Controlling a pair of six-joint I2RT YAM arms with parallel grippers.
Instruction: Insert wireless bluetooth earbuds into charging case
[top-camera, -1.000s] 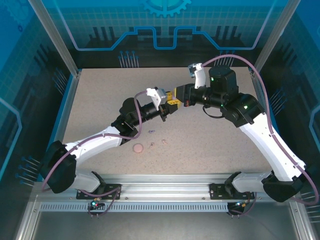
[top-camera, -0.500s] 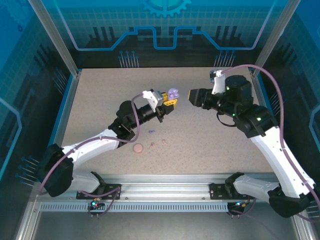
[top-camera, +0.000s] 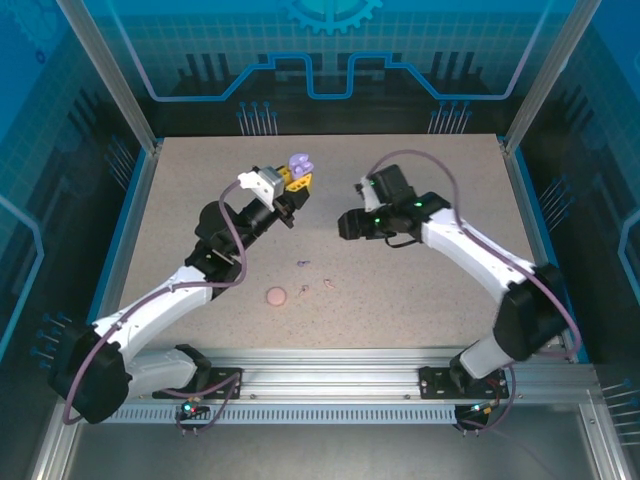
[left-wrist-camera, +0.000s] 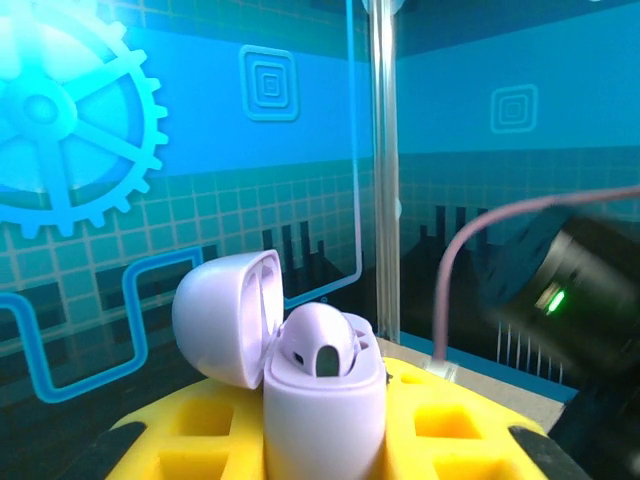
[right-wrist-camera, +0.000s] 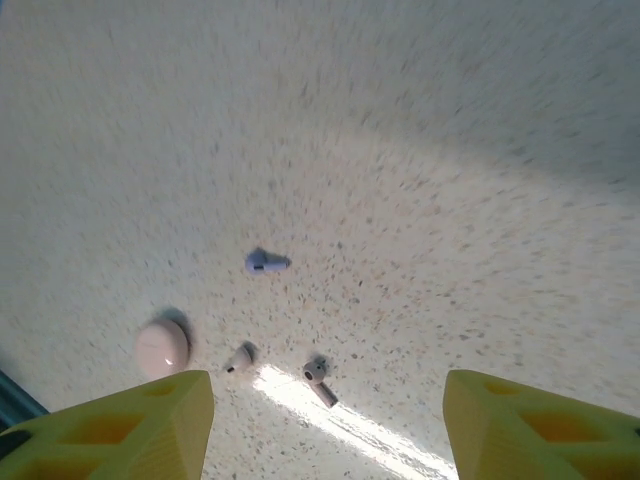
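The left hand (top-camera: 297, 181) grips the lavender charging case (left-wrist-camera: 322, 410) above the desk (top-camera: 420, 300), lid open with one earbud (left-wrist-camera: 320, 347) seated, probably presenting it for the second. The right hand (right-wrist-camera: 325, 420), open and empty, hovers over the loose lavender earbud (right-wrist-camera: 266, 262) near the desk's middle.

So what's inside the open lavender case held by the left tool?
One lavender earbud sits in the case, its rounded top poking above the rim. The case wall hides its stem and whatever else may lie deeper inside.
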